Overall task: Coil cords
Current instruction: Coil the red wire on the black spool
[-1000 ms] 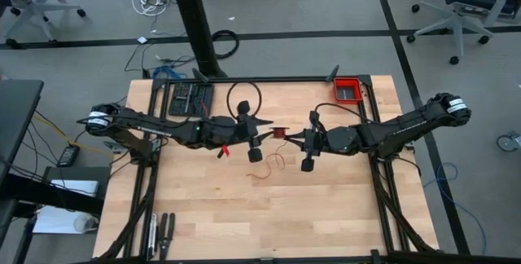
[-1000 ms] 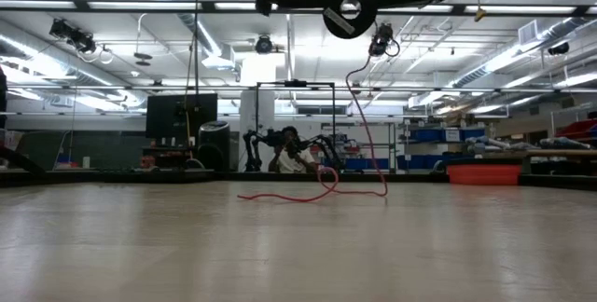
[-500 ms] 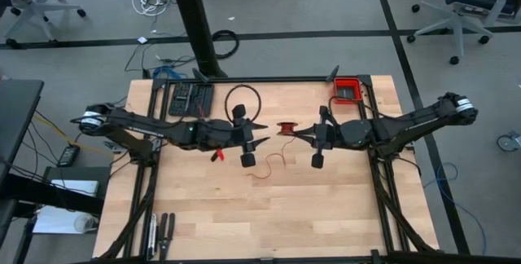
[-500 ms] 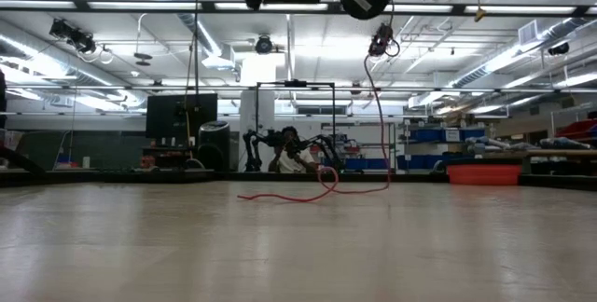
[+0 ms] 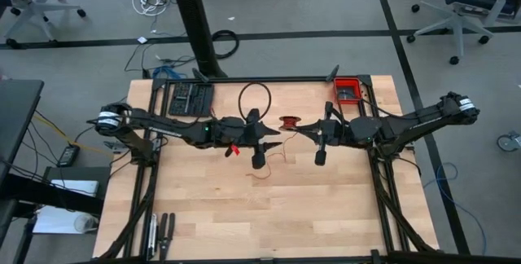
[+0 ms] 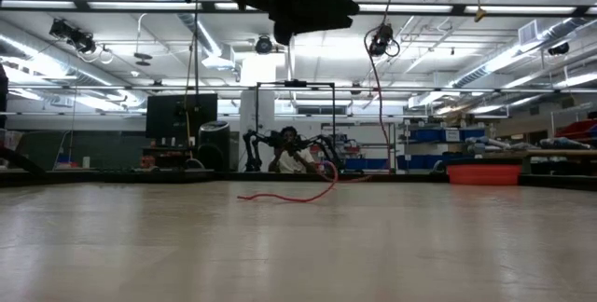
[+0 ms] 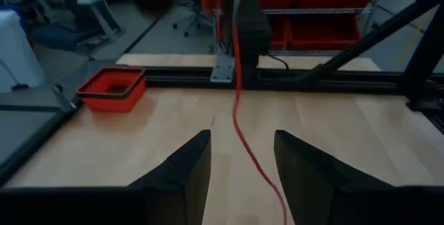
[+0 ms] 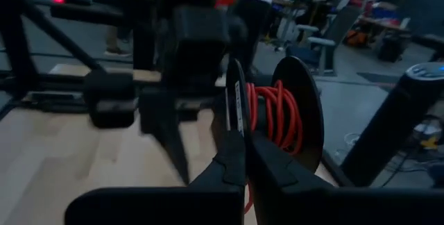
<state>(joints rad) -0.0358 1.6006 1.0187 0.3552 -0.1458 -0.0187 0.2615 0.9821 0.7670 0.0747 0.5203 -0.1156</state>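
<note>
The red cord is partly wound on a black spool (image 5: 288, 123) that my right gripper (image 5: 299, 130) holds above the table's middle. From the spool a strand (image 6: 378, 106) hangs down, and its loose wavy end (image 6: 284, 196) lies on the tabletop. My left gripper (image 5: 275, 143) is just left of the spool and stands open. In the left wrist view the hanging strand (image 7: 237, 93) runs down between its fingers (image 7: 239, 173). My right gripper pinches the spool's near flange (image 8: 236, 107) between its two fingers, at the disc's rim, coming in nearly level from the table's right. The spool is lifted clear with the wound cord (image 8: 272, 121) behind the flange. My left gripper: I cannot tell whether the strand touches a finger.
A black cable loop (image 5: 254, 98) and a dark tray (image 5: 190, 99) lie toward the far edge. A red bin (image 5: 348, 90) sits at the far right corner. The near half of the wooden table (image 5: 269, 215) is bare wood but for pliers and another slim tool at its left corner.
My left gripper has rolled, come down a little and moved right toward the spool. My right gripper has drawn back toward the table's right and risen with the spool. The cord's right part has lifted off the table, and less of it lies there.
</note>
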